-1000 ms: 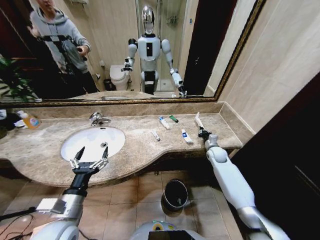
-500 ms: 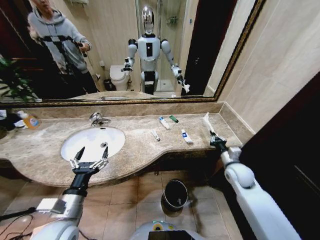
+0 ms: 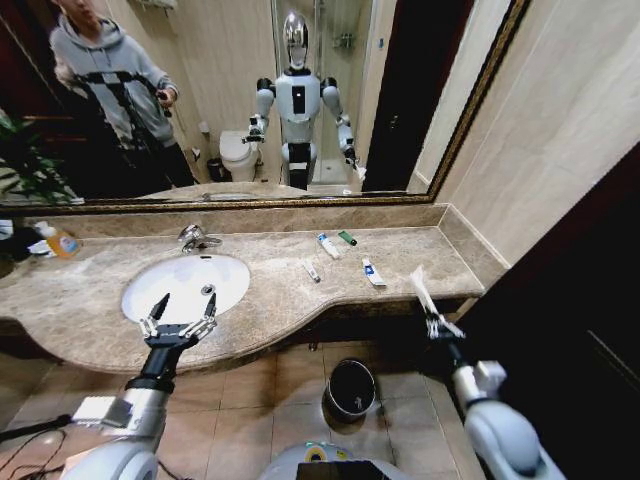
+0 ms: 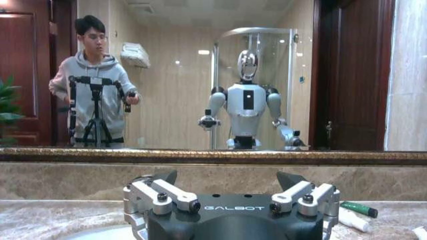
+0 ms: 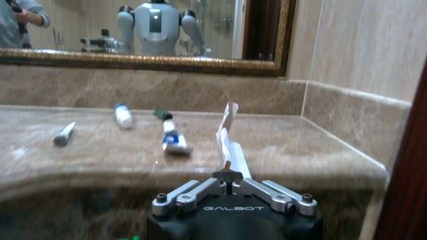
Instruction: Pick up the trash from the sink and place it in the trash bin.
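Right hand (image 3: 432, 322) clamped on a white sachet (image 3: 421, 286), off the table (image 3: 300, 300) edge, above and right of the trash bin (image 3: 351, 388). Left hand (image 3: 178, 316) spread apart over the sink (image 3: 185, 285) rim.

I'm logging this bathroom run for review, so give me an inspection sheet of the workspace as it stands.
Surface: beige-brown marble counter, dry-looking, around the white sink.
Job's things: four small tubes lie on the counter right of the sink; one white sachet is held; trash bin on the floor below.
Clutter: orange-labelled bottle at the counter's far left.
Grippers: left gripper open, at the sink's near edge; right gripper shut on the sachet, off the counter's front edge.
Cables: black ones on the floor near the left arm.
Surroundings: mirror, tiled wall at right.
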You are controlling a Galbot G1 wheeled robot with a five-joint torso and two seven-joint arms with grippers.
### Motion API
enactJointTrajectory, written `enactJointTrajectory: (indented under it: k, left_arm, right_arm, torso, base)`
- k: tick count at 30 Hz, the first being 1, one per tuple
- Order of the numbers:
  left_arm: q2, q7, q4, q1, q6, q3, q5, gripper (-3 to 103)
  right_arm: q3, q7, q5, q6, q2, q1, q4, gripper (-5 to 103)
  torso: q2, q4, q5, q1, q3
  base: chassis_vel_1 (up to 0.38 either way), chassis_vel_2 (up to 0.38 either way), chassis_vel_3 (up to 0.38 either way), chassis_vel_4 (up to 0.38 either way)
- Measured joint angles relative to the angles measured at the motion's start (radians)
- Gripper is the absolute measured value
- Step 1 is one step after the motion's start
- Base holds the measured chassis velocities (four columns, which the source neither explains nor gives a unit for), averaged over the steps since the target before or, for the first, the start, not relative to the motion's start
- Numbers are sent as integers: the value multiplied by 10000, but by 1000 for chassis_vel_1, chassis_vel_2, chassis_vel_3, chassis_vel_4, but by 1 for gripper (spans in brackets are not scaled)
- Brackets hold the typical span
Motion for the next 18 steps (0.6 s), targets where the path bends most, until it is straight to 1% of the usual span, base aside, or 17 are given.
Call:
enactJointTrajectory:
  k: [4, 5, 7, 8, 11, 12, 15, 16, 18]
  left_arm:
    - [0, 0, 0, 0, 0, 0, 0, 100]
    - [0, 0, 0, 0, 0, 0, 0, 100]
    - [0, 0, 0, 0, 0, 0, 0, 100]
    - [0, 0, 0, 0, 0, 0, 0, 100]
    - [0, 0, 0, 0, 0, 0, 0, 100]
    - [0, 0, 0, 0, 0, 0, 0, 100]
    - [0, 0, 0, 0, 0, 0, 0, 100]
    - [0, 0, 0, 0, 0, 0, 0, 100]
    - [0, 0, 0, 0, 0, 0, 0, 100]
  right_arm:
    - [-366, -24, -488, 443, 279, -685, -196, 0]
    - [-366, -24, -488, 443, 279, -685, -196, 0]
    - [-627, 1, -927, 623, 499, -792, -520, 0]
    - [-627, 1, -927, 623, 499, -792, -520, 0]
    - [-912, -53, -1478, 741, 681, -717, -1175, 0]
    - [-912, -53, -1478, 741, 681, -717, -1175, 0]
    - [-1197, -202, -1772, 748, 720, -459, -2054, 0]
    - [-1197, -202, -1772, 748, 720, -459, -2054, 0]
    - [-1628, -319, -1757, 510, 659, -327, -2788, 0]
  torso:
    - [-1, 0, -3, 0, 1]
    - [-1, 0, -3, 0, 1]
    - [-1, 0, 0, 0, 1]
    - [-1, 0, 0, 0, 1]
    - [-2, 0, 0, 1, 1]
    - [-2, 0, 0, 1, 1]
    - [-2, 1, 0, 1, 1]
    - [-2, 1, 0, 1, 1]
    - [-2, 0, 0, 1, 1]
  base:
    - [0, 0, 0, 0]
    - [0, 0, 0, 0]
    - [0, 0, 0, 0]
    - [0, 0, 0, 0]
    - [0, 0, 0, 0]
    - [0, 0, 0, 0]
    - [0, 0, 0, 0]
    - [0, 0, 0, 0]
    - [0, 0, 0, 0]
